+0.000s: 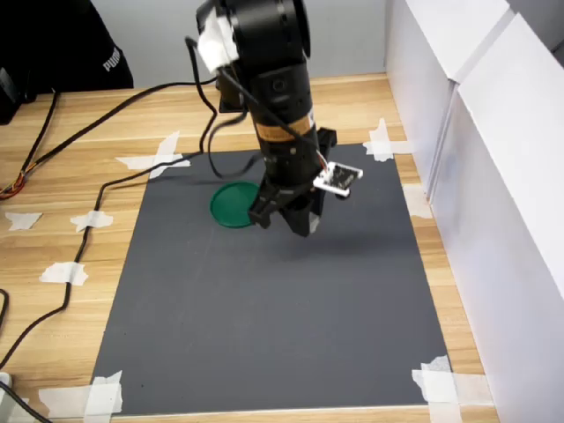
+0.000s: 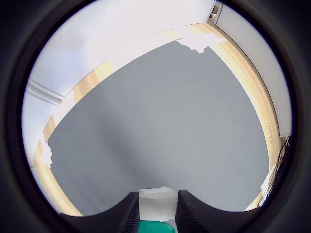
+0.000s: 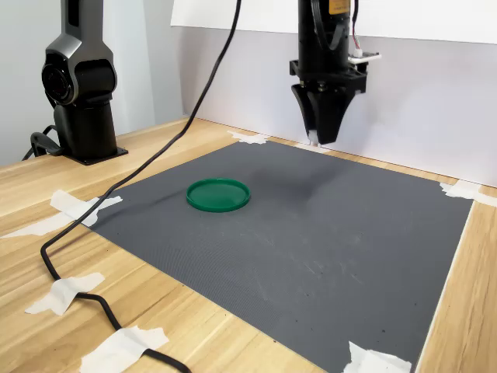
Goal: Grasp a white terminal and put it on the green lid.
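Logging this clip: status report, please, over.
Hand shut on white terminal, high above mat. Green lid empty. Nothing in the way.

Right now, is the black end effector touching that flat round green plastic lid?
Apart. The second exterior view shows the end effector raised well above the mat, clear of the green lid.

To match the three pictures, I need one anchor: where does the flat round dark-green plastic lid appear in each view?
First exterior view: green lid left of centre, partly behind the gripper.
Wrist view: a green sliver between the fingers.
Second exterior view: left of centre, fully visible.
Shared landmark: dark grey mat.
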Action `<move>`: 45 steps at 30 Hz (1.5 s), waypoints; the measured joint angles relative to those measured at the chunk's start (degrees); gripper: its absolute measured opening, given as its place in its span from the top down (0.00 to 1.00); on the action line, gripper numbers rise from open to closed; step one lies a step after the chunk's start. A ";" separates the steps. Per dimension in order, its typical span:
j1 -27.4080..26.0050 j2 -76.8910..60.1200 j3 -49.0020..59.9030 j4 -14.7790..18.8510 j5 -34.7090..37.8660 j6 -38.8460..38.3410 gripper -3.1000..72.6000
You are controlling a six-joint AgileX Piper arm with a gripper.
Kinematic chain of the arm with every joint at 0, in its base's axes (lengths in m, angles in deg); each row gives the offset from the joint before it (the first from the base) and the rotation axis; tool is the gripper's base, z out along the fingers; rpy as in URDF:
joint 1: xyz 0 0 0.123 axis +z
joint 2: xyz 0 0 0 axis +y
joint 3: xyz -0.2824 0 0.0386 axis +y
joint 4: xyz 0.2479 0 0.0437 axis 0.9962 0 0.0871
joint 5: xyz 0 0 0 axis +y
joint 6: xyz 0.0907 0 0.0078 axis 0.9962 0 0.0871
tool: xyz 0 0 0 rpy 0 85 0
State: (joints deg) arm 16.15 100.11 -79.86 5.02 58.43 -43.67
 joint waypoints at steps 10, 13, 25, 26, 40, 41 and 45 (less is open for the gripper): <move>0.00 -10.53 12.22 -3.06 0.17 1.46 0.60; 0.00 -12.80 15.33 -3.19 -1.00 2.98 0.60; -5.55 -16.83 23.46 -6.65 -7.83 8.32 0.60; -6.15 -16.98 23.84 -6.60 -8.05 7.83 0.60; -13.01 -16.90 28.98 -5.02 -13.56 0.23 0.60; -13.06 -16.54 29.10 -5.02 -13.85 0.16 0.60; -13.12 -14.71 29.23 -3.59 -14.46 -1.50 0.60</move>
State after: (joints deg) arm 3.03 85.40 -50.63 1.43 43.96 -45.17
